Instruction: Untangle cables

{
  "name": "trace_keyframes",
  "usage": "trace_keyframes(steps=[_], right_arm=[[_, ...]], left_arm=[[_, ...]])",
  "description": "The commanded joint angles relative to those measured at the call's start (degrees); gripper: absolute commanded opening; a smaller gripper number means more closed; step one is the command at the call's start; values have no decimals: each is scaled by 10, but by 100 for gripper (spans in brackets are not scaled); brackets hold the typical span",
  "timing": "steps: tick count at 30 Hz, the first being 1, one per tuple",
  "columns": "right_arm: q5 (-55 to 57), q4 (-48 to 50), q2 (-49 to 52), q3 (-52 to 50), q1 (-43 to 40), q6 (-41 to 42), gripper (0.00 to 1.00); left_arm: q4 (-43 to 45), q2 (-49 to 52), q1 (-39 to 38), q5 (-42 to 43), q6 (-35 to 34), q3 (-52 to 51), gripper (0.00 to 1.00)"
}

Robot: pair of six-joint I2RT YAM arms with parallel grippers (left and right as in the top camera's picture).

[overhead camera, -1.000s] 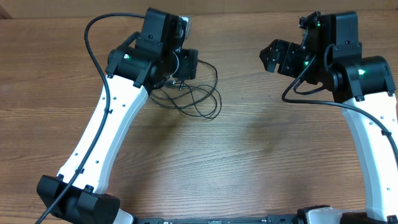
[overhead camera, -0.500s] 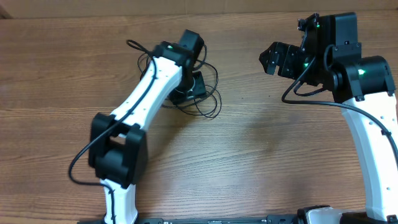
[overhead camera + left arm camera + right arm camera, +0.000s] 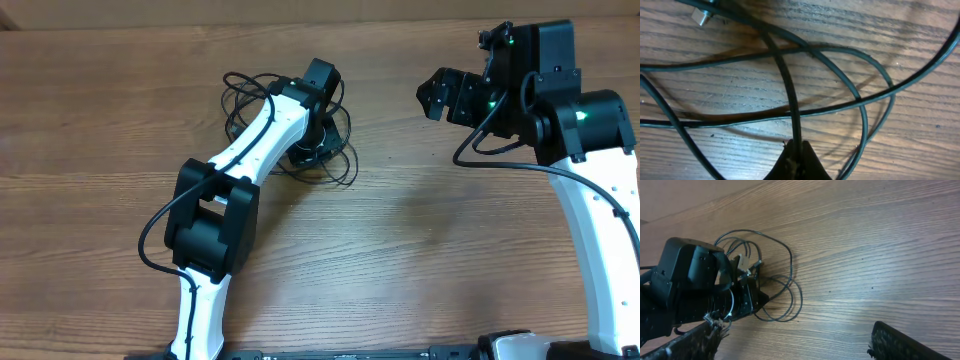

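The cables [image 3: 345, 168] lie as a tangle of thin black loops on the wooden table, left of centre. My left gripper [image 3: 312, 142] is down in the tangle. In the left wrist view my left gripper [image 3: 797, 159] is shut on one black cable strand [image 3: 789, 95] that runs up from the jaws and crosses other loops. A silvery plug [image 3: 702, 18] lies at the top left. My right gripper [image 3: 441, 94] hovers far to the right, open; in its wrist view my right gripper [image 3: 795, 345] has only bare wood between its fingers, with the cables [image 3: 786, 294] beyond it.
More cable loops [image 3: 236, 92] spread out behind the left arm [image 3: 250, 160]. The left arm's own thick wire [image 3: 150, 235] hangs beside its elbow. The table's far edge [image 3: 120, 27] runs along the top.
The left arm has reached out and lowered into the tangle, and its gripper has closed on one strand. Cable loops now show to its upper left. The right arm has not moved.
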Motion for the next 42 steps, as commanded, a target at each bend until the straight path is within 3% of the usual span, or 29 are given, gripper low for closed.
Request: trace_keyframes(steps=[1, 3, 7, 10, 14, 16, 23, 28, 33, 37, 42], right_arm=[[-3, 1, 1, 3, -3, -2, 94], [-3, -1, 1, 3, -3, -2, 94], [-3, 0, 1, 2, -3, -2, 95], [-3, 0, 1, 2, -3, -2, 97], [-3, 0, 1, 2, -3, -2, 98], [-10, 0, 1, 2, -3, -2, 98], [-59, 0, 1, 2, -3, -12, 98], [-154, 11, 10, -18, -3, -54, 98], [-319, 87, 59, -65, 9, -110, 98], [-348, 152, 90, -66, 50, -110, 98], [-343, 237, 133, -66, 144, -192, 96]], left_arm=[[-34, -4, 5, -6, 54, 70, 4], [-77, -5, 5, -8, 86, 138, 4], [-186, -6, 5, -5, 139, 367, 4], [-229, -6, 5, 72, 155, 553, 4], [-239, -6, 10, 146, 146, 694, 4], [-231, -7, 24, 155, 109, 770, 4], [-123, -65, 102, 204, 9, 778, 4], [-30, -87, 171, 240, -72, 779, 4], [75, -89, 241, 278, -187, 778, 4], [119, -89, 262, 292, -222, 778, 4], [129, -89, 263, 289, -228, 778, 4]])
